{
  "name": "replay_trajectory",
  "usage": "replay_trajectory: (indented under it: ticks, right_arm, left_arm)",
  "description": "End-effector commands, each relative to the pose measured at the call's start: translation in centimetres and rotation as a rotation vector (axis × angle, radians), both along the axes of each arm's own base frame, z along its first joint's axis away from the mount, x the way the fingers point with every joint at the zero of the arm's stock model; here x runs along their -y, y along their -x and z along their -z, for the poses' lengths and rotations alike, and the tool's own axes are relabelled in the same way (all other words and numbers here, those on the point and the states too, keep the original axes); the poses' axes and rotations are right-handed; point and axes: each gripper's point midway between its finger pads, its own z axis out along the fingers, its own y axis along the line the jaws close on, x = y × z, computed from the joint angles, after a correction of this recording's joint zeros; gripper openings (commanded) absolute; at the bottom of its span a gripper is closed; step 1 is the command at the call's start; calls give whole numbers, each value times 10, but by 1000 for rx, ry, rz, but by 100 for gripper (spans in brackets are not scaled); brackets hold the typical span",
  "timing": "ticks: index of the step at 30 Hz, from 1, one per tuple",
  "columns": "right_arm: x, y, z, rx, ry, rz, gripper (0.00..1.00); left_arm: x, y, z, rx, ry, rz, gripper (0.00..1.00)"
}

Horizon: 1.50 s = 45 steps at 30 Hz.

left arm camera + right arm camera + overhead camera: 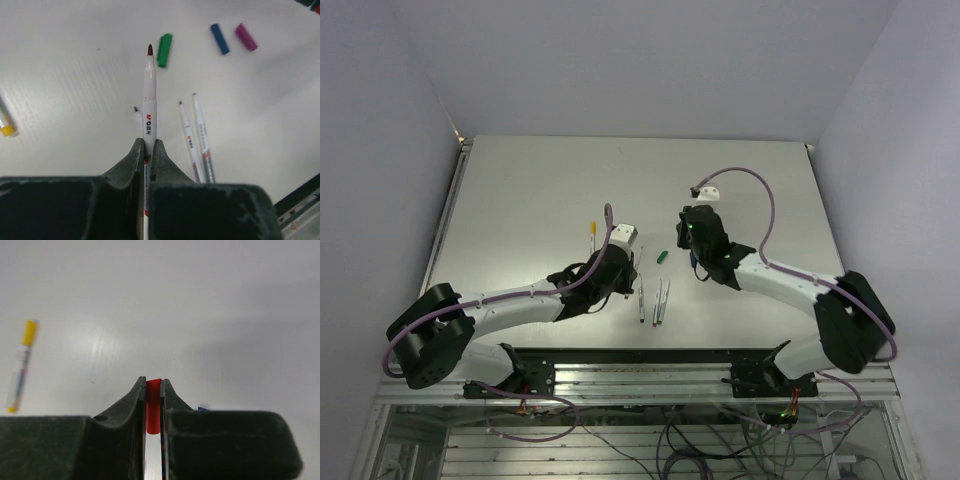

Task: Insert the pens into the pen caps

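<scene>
My left gripper (148, 142) is shut on a white pen (149, 97) whose dark red tip points away from the camera, toward the green cap (164, 50). My right gripper (153, 381) is shut on the red cap (153, 407) above the table. A blue cap (219, 38) and a purple cap (246, 37) lie beyond the green one. Two loose pens (189, 135) (204, 137) lie side by side on the right, and another pen's tip (136, 109) shows behind the held pen. In the top view the left gripper (625, 262) and right gripper (692, 240) flank the green cap (662, 256).
A pen with the yellow cap on it (22, 365) lies apart on the left, also in the top view (592, 235). The loose pens (658, 300) lie near the table's front edge, by the metal rail (720, 360).
</scene>
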Motion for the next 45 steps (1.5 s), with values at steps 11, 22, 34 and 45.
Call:
replay_trajectory:
  ticks: [11,22,34,45]
  right_arm:
    - [8,41,-149,487,-361,-144,0]
    - [19,74,-189,758,-513,-223,0]
    - [24,86,-208,884,-612,-236,0]
    - [16,85,-206,883,-640,-263,0]
  left_arm:
    - [69,10,-89,223,420,290,7]
    - [94,21,-134,272,586,406,7]
    - [101,26,-144,271,632,438,7]
    - [102,30,-153,285,658,464,7]
